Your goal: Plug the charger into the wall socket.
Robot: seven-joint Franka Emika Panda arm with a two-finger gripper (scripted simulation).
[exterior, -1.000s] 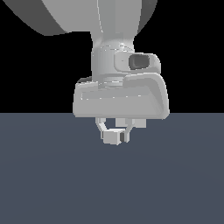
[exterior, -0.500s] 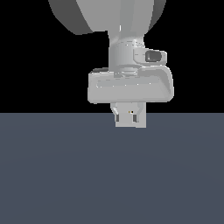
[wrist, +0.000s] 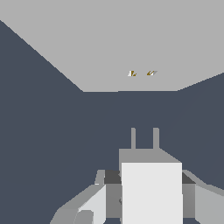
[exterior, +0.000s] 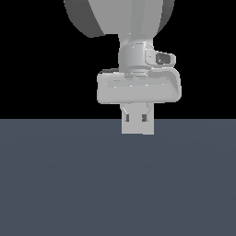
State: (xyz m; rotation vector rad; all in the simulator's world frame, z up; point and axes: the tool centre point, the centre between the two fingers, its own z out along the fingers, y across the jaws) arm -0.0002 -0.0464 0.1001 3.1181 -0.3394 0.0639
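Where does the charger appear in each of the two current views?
Exterior view: the charger sits at centre, just below the hand, at the floor's horizon line.
Wrist view: the charger fills the lower middle, its prongs pointing toward the wall socket.
Shared landmark: the hand's fingers flanking the charger.

Matt off-white charger, flat grey wall socket, smooth matt dark floor.

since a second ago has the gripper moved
Yes. The gripper has shifted toward the exterior view's right and slightly up against the floor's horizon line, carrying the charger.
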